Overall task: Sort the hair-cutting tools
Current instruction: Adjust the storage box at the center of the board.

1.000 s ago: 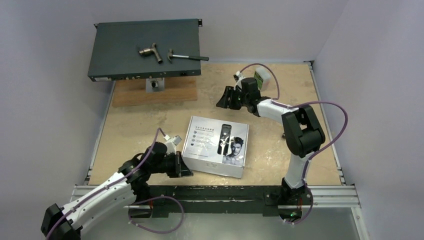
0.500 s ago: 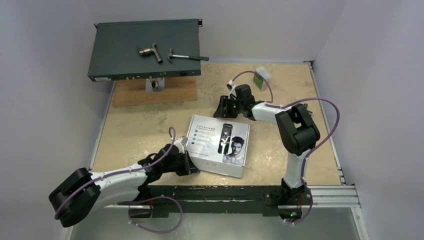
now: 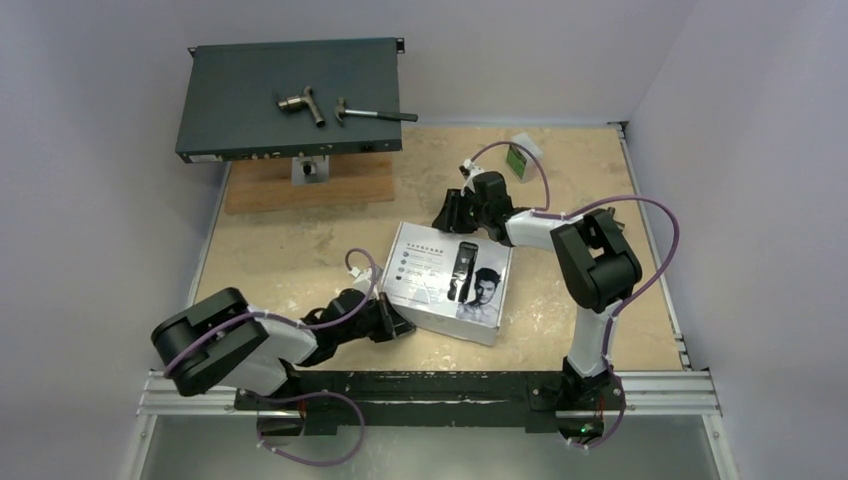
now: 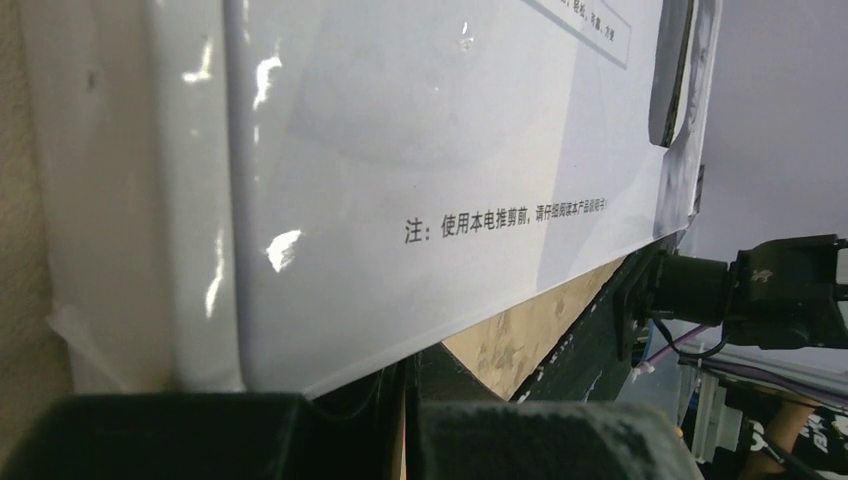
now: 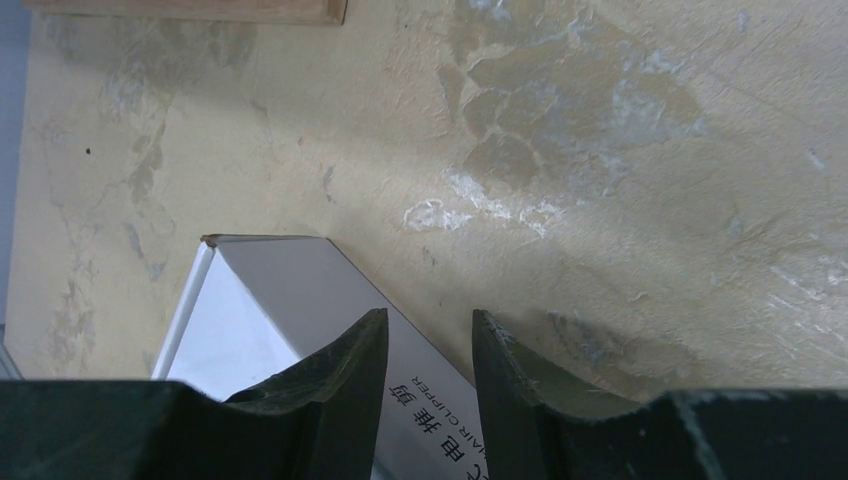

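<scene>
A white hair-clipper box lies flat on the table, with a picture of a black clipper and a man's face on its lid. The clipper and comb attachments themselves are out of view. My left gripper sits low at the box's near left corner; in the left wrist view its jaws are together, with the box resting just above them. My right gripper is at the box's far edge; in the right wrist view its jaws stand slightly apart over the box's side face.
A dark rack unit on a wooden block stands at the far left and carries a hammer and a pipe fitting. A small white and green item lies at the far right. A metal rail borders the near edge.
The box has slid to the right and away, turning slightly. My left gripper has followed it to the right along the near edge. My right gripper has come down to the box's far edge.
</scene>
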